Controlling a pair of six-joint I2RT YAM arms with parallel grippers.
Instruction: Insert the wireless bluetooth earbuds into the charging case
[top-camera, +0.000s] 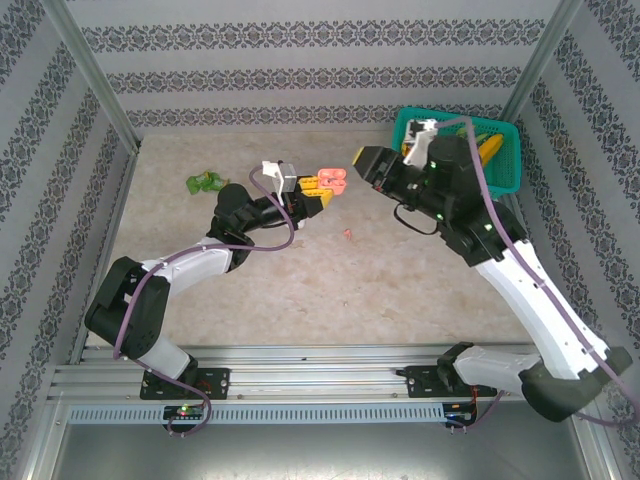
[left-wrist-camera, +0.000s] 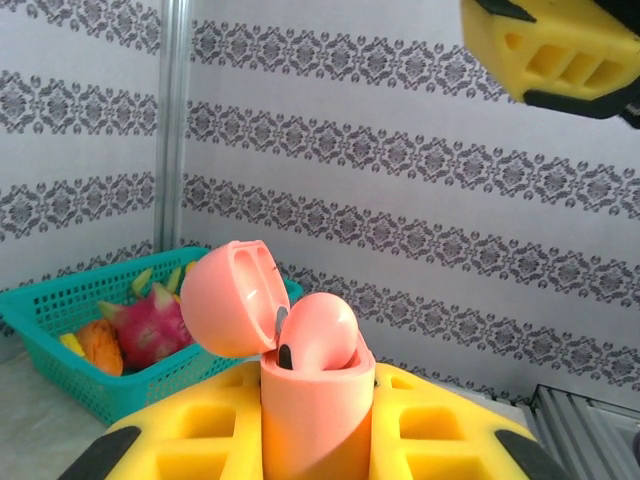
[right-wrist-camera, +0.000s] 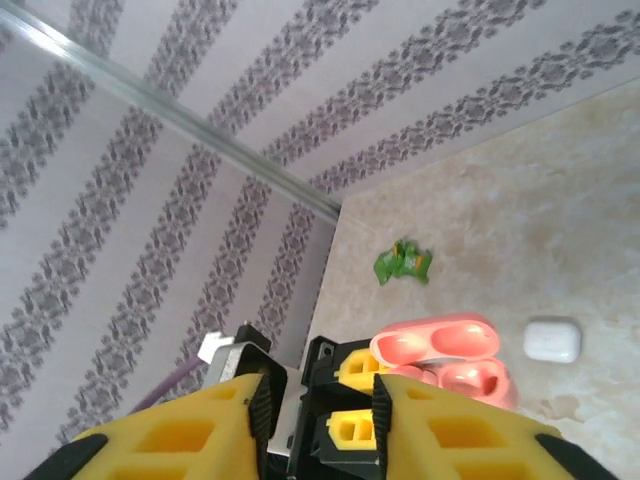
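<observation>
Left gripper (top-camera: 318, 190) is clamped on the open pink case (left-wrist-camera: 315, 400), lid up. Right gripper (right-wrist-camera: 322, 415) is just beside it, jaws apart, empty. One pink bud (top-camera: 347, 233) lies on the table (top-camera: 400, 300).

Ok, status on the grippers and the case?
Left gripper shut on the pink pebble-shaped plastic charging case, lid open. Right gripper open, empty, facing it. One tiny pink earbud loose on the beige table. Nothing between them.
</observation>
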